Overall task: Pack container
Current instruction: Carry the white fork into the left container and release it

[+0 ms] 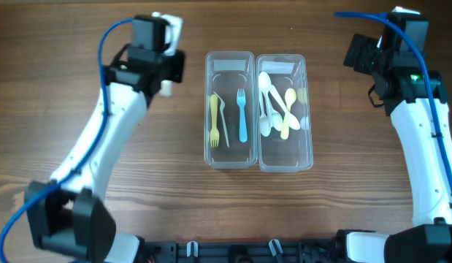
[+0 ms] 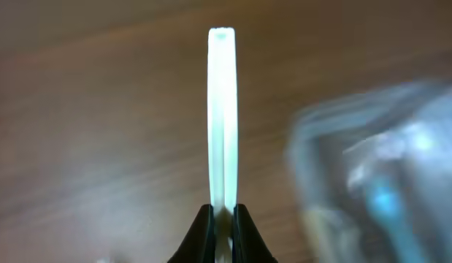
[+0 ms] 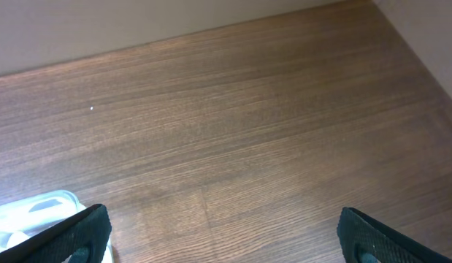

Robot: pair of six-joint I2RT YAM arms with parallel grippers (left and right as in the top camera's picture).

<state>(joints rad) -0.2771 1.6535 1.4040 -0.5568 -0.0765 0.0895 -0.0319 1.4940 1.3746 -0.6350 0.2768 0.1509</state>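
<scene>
Two clear plastic containers stand side by side mid-table. The left container holds a yellow fork, a blue fork and a white one. The right container holds several white and yellow spoons. My left gripper hovers left of the containers, shut on a white plastic utensil that shows edge-on past the jaws; its kind is unclear. My right gripper hangs open at the far right, nothing between its fingers.
Wooden tabletop all round. A blurred container lies to the right in the left wrist view. A container corner shows at the bottom left of the right wrist view. The arm bases stand along the near edge.
</scene>
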